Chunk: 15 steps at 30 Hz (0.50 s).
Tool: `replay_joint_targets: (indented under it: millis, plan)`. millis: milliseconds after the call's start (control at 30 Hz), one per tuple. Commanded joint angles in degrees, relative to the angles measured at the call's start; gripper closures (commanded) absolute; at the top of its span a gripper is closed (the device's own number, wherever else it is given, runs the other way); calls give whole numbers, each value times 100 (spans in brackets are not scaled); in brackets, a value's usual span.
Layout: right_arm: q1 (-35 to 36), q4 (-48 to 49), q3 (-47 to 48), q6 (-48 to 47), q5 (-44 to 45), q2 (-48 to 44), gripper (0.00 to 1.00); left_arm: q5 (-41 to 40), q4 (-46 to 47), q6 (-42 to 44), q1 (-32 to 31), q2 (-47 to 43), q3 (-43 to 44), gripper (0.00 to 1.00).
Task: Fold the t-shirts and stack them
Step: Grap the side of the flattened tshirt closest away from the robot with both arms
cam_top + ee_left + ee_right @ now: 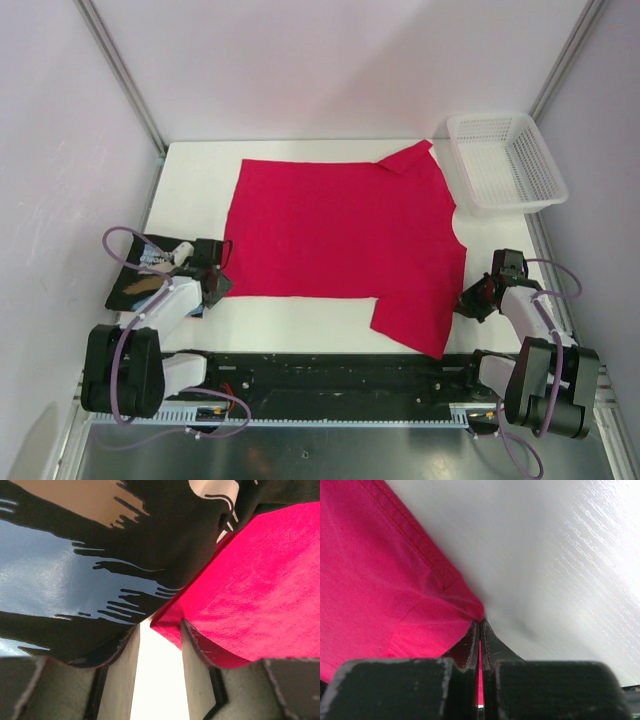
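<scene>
The crimson-pink t-shirt (340,235) lies spread flat across the middle of the white table (290,320). The black printed t-shirt (148,277) lies folded at the left edge. My left gripper (218,283) is open at the crimson shirt's near-left corner. In the left wrist view (160,626) that corner (250,580) sits at its fingertips, with the black shirt (100,555) just to the left. My right gripper (470,300) is at the shirt's right edge. In the right wrist view (480,622) it is shut on a corner of the crimson cloth (385,590).
A white mesh basket (505,160) stands at the back right corner. Pale walls close in the table on the left, back and right. A black rail (330,370) runs along the near edge between the arm bases.
</scene>
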Motion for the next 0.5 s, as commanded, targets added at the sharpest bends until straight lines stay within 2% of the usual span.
replay_joint_targets:
  millis: [0,100,300,467]
  plan:
    - [34,-173,-55,-147,201,79,100,-87,132,-150,-20,114,-68,57]
    - [48,-170,-55,-147,204,67,100,-27,217,-140,-22,202,-56,63]
    - [64,-194,-54,-155,165,32,100,40,235,-90,-27,121,-52,95]
    - [63,-345,-51,-132,103,-164,100,-2,20,4,-21,-569,-11,100]
